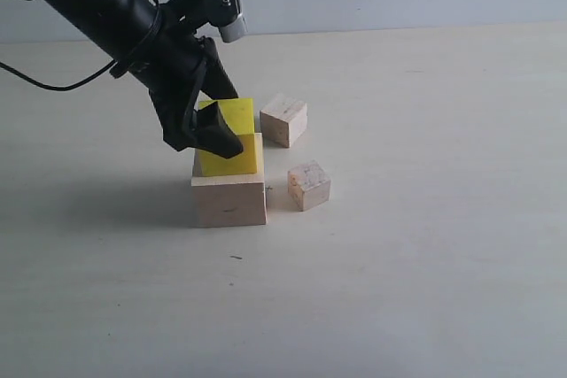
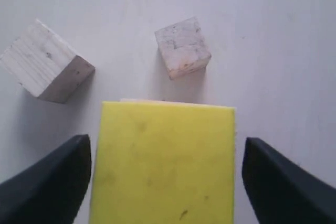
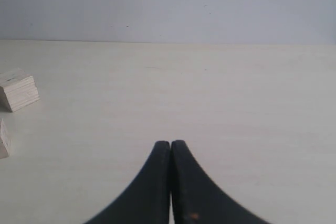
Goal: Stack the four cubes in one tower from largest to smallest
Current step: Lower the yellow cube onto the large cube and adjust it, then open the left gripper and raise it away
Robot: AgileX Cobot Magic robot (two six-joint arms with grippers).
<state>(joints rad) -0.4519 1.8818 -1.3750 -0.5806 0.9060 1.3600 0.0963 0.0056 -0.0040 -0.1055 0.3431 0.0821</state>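
Large cube [image 1: 229,201] is sitting on the table [image 1: 425,289] as the base. The yellow cube [image 1: 248,143] is resting on it, roughly squared. The left gripper [image 2: 165,153] is straddling the yellow cube with its jaws standing wide. A sliver of gap is showing on each side, so it is gripping nothing. The right gripper [image 3: 170,148] is idling well apart, fingers pressed together and empty.

Two small cubes are lying beside the stack, touching neither it nor each other: a plain one [image 1: 283,119] farther back and a marked one [image 1: 308,185] nearer.

By my reading, the second tier is being finished. Next, the left arm is going to need a straight lift clear of the yellow cube. It then needs a reach to the plain cube, seemingly the bigger, with the wrist turning to match its angled faces.
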